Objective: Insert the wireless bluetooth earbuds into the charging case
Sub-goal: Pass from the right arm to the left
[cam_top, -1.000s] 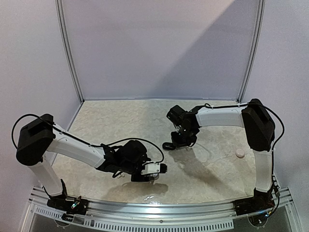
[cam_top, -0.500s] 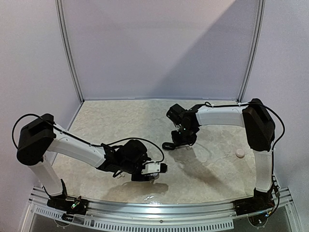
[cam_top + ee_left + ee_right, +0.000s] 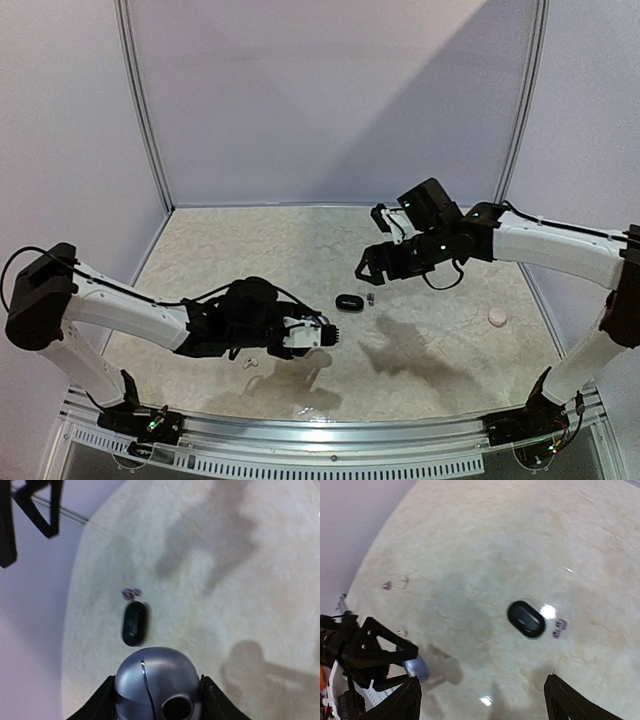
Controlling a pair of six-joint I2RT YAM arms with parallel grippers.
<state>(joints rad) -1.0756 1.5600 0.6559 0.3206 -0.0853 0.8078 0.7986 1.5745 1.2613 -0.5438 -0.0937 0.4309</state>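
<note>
Up and away has gone the right arm, uncovering the black charging case (image 3: 348, 302) out on the table (image 3: 250, 250), while the left arm has reached in closer to it. High above, the right gripper (image 3: 482, 680) hangs with its jaws spread wide and nothing in them. The left gripper (image 3: 157, 680) is clenched on what looks like a silvery-grey ball (image 3: 152, 666), held just short of the case. That shell is smooth, rounded and surely feather-light, so it's likely to squirt from the pads. Gentle pressure across its widest part seems right. Whether the case is open, I can't tell. Just beside its far end lies a tiny purplish-grey bit (image 3: 131, 594), probably an earbud, easily knocked. Well off right sits a small white round piece (image 3: 497, 317). Further out are two specks (image 3: 386, 585), too small to name.
</note>
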